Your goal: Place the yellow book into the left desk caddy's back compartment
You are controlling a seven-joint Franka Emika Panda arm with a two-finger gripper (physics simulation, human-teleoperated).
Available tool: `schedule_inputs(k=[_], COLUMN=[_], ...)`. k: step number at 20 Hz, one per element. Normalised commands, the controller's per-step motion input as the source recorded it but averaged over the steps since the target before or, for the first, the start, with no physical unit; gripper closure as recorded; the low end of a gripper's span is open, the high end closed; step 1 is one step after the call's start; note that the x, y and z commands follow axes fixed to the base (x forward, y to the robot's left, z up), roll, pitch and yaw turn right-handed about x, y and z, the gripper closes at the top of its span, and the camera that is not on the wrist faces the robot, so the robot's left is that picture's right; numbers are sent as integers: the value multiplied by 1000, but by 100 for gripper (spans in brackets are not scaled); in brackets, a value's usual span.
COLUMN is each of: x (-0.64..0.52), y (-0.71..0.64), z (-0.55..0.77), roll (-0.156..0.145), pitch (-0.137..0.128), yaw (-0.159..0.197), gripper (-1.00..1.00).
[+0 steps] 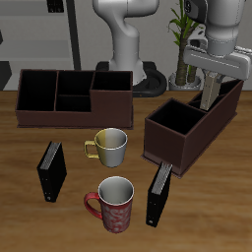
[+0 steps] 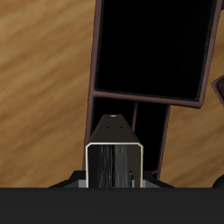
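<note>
Nearest: red mug (image 1: pixel 115 203) on tabletop (image 1: pixel 212 212) | gripper (image 1: pixel 211 96) clamped on yellow book (image 1: pixel 211 94) – held upright, edge down, likely to slip into a narrow slot | book at frame's upper right, over left desk caddy (image 1: pixel 175 136) – above back compartment (image 1: pixel 224 96)

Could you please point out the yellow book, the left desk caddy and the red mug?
yellow book (image 1: pixel 210 95): exterior view, its cover below the gripper.
left desk caddy (image 1: pixel 173 144): exterior view, its front wall.
red mug (image 1: pixel 116 209): exterior view, its side.

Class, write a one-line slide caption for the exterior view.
Gripper holds the yellow book upright over the left desk caddy, beside two mugs and two black books.
</note>
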Motion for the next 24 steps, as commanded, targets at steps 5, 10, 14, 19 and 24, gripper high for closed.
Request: schedule_inputs(k=[5,10,14,19,24], x=[36,61,58,66,1], y=[-108,-33,-29,-18,63], z=[-34,-141,-180,-125,-90], roll=[-17,3,-9,-1,9], pitch=[-3,19,26,21,10], yaw=[-1,-2,1,-3,-1], gripper=[100,100,100,100,100])
